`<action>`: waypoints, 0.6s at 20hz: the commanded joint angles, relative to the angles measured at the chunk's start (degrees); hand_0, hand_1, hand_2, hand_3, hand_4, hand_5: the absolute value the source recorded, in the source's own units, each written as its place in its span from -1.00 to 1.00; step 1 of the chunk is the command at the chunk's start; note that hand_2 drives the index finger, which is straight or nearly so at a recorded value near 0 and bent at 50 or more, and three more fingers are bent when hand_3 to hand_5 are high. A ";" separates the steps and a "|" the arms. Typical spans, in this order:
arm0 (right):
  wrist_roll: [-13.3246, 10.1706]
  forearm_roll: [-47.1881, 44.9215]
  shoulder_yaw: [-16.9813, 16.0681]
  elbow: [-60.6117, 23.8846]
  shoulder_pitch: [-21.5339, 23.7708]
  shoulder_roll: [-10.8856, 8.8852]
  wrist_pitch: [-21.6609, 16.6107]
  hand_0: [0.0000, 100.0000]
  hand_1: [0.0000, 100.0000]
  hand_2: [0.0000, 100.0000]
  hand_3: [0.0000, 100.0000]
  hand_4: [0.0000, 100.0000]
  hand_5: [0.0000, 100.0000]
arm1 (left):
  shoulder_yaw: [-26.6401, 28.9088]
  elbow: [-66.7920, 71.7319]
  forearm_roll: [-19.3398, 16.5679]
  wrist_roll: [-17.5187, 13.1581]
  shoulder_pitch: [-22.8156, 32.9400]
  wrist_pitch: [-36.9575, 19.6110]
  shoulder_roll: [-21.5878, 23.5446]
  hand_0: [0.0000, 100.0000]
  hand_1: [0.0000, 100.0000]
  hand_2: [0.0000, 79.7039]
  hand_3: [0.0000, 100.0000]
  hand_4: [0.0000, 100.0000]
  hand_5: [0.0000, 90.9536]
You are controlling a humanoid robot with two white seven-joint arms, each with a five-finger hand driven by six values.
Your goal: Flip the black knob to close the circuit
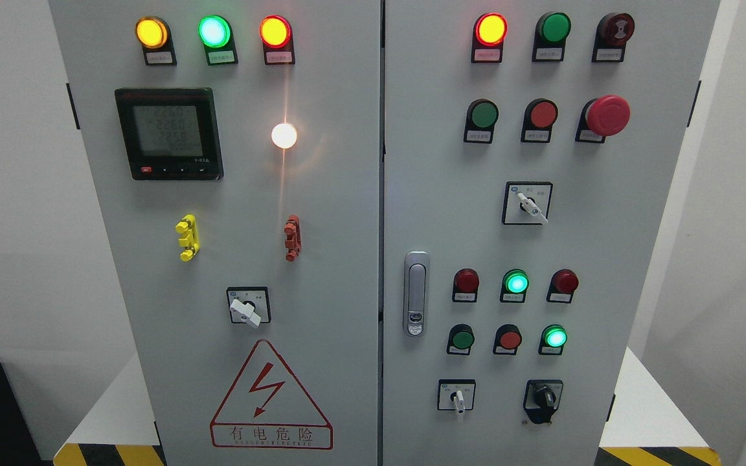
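1. Straight ahead in the head view stands a grey cabinet (321, 213) with two doors, and neither robot hand shows anywhere, so whether the fingers are apart or together cannot be told.
2. Down at about five o'clock on the right door sits the black knob (543, 397), its pointer angled toward roughly seven o'clock.
3. At nine o'clock from that knob is a white switch (458, 399) with its lever pointing to six o'clock.
4. Near the door's left edge is a silver handle (416, 293).
5. Toward one o'clock on the same door is a red mushroom button (607, 115).
6. On the left door, a meter (169, 133) sits toward ten o'clock and a red warning triangle (271, 396) at six o'clock.
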 commanded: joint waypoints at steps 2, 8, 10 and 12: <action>-2.29 -0.20 -1.23 9.86 -4.13 -0.92 0.58 -1.00 -0.72 -1.00 -1.00 -1.00 -1.00 | 0.00 0.00 0.00 0.03 0.00 -0.01 0.00 -0.76 0.11 -1.00 -1.00 -1.00 -1.00; -3.45 -0.20 -1.76 9.94 -4.21 -0.30 4.18 -1.00 -0.80 -1.00 -1.00 -1.00 -1.00 | 0.00 0.00 0.00 0.03 0.00 -0.01 0.00 -0.76 0.11 -1.00 -1.00 -1.00 -1.00; -3.45 -0.20 -1.58 10.03 -4.21 -0.21 4.10 -1.00 -0.81 -1.00 -1.00 -1.00 -1.00 | 0.00 0.00 0.00 0.03 0.00 -0.01 0.00 -0.76 0.11 -1.00 -1.00 -1.00 -1.00; -3.27 -0.20 -1.58 9.86 -4.21 -0.04 3.92 -1.00 -0.82 -1.00 -1.00 -1.00 -1.00 | 0.00 0.00 0.00 0.03 0.00 -0.01 0.00 -0.76 0.11 -1.00 -1.00 -1.00 -1.00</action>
